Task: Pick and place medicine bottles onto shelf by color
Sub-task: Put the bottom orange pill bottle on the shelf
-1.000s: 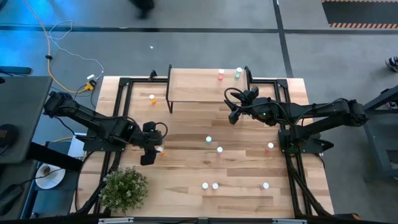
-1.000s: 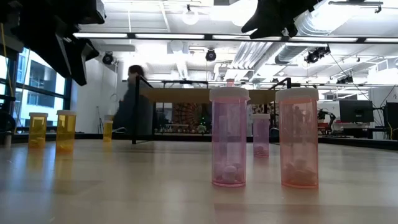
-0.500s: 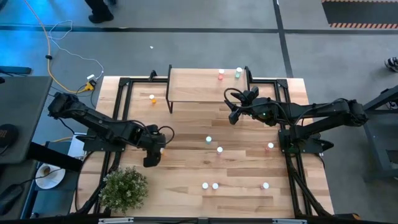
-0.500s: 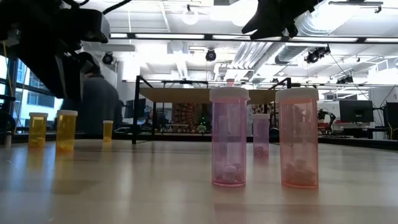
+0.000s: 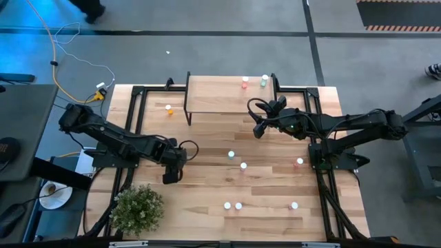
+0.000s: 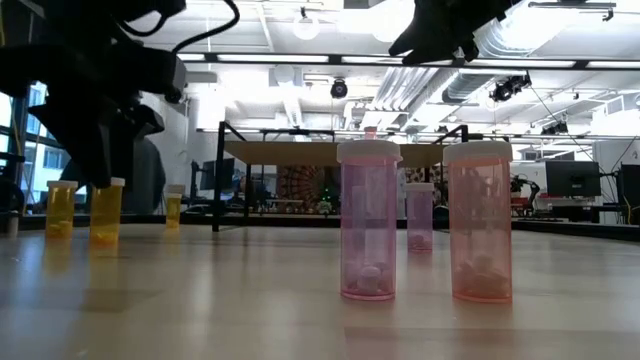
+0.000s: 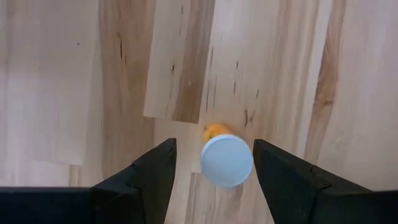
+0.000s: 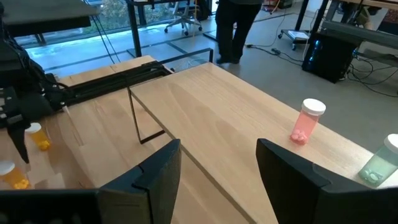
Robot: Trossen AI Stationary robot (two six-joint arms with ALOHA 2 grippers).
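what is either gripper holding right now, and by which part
Nothing is held. The left gripper stands open above an upright orange bottle with a white cap, not touching it. The right gripper hangs open and empty near the light-wood shelf.

The light is bright and even, coming from long ceiling lamps (image 6: 300, 57) seen in the low view, so shadows on the wooden surface (image 5: 262, 186) are soft and short. In the low view the left arm (image 6: 95, 90) is a dark, slightly blurred silhouette against the bright room. The floor (image 5: 27, 41) at the high view's left has a blue glow.
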